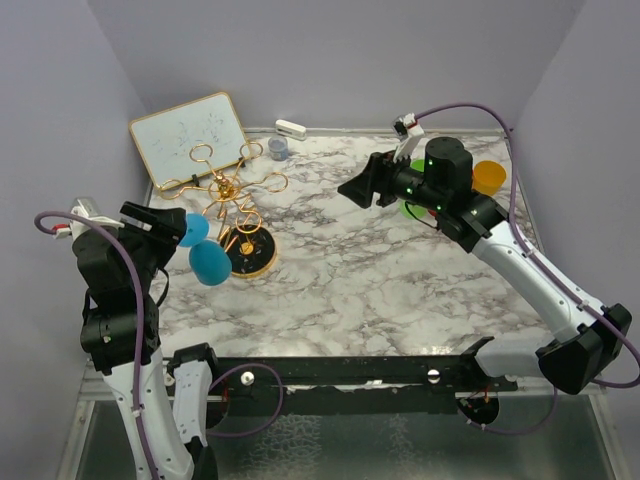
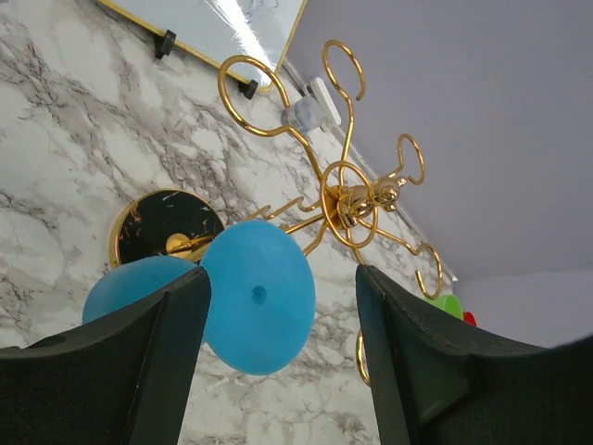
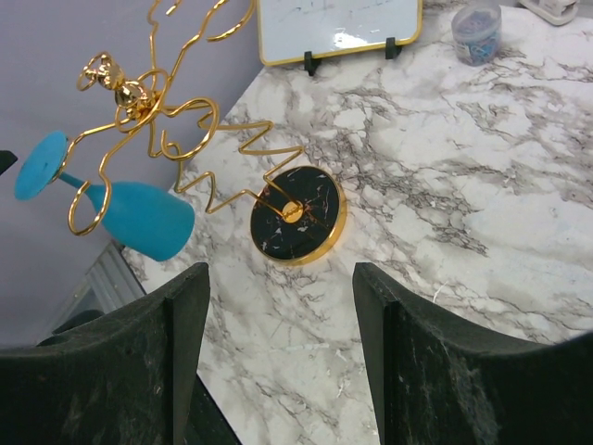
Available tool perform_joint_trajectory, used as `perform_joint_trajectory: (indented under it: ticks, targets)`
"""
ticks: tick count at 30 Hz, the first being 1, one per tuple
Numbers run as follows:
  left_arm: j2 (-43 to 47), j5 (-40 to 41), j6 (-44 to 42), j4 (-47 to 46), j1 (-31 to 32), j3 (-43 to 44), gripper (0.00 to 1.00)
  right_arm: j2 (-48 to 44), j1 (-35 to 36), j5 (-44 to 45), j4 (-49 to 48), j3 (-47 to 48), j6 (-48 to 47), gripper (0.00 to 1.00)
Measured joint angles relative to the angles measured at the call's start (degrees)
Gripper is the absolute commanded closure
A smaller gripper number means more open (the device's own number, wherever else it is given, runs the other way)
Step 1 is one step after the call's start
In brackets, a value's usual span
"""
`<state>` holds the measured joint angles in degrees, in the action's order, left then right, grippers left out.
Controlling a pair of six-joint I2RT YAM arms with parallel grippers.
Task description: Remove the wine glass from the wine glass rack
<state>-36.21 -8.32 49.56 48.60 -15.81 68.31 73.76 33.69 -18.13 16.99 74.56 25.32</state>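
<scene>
Left claw (image 2: 283, 278), right claw (image 3: 280, 273) spread, wine glass (image 2: 259, 297) on rack (image 2: 347, 199) (bowl whole in right-wrist view)

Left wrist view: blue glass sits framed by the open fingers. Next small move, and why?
Probably ease the left gripper forward a little, so its fingers flank the foot of the wine glass. The glass hangs from a loop of the wine glass rack, with its foot facing the camera and roughly centred in the open gap. Alignment looks good, but nothing is gripped yet.
</scene>
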Motion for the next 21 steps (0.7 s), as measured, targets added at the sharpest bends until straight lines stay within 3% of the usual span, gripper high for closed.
perform_joint_trajectory:
  ticks: [15, 21]
  targets:
    - [0.02, 1.57, 0.11, 3.08, 1.84, -4.09, 0.34, 0.17, 0.0, -0.04, -0.76, -0.39, 1.46, 0.37]
    - [0.07, 1.79, 0.11, 3.06, 2.08, -4.37, 0.4, 0.15, 0.0, -0.09, -0.85, -2.05, 2.34, 0.37]
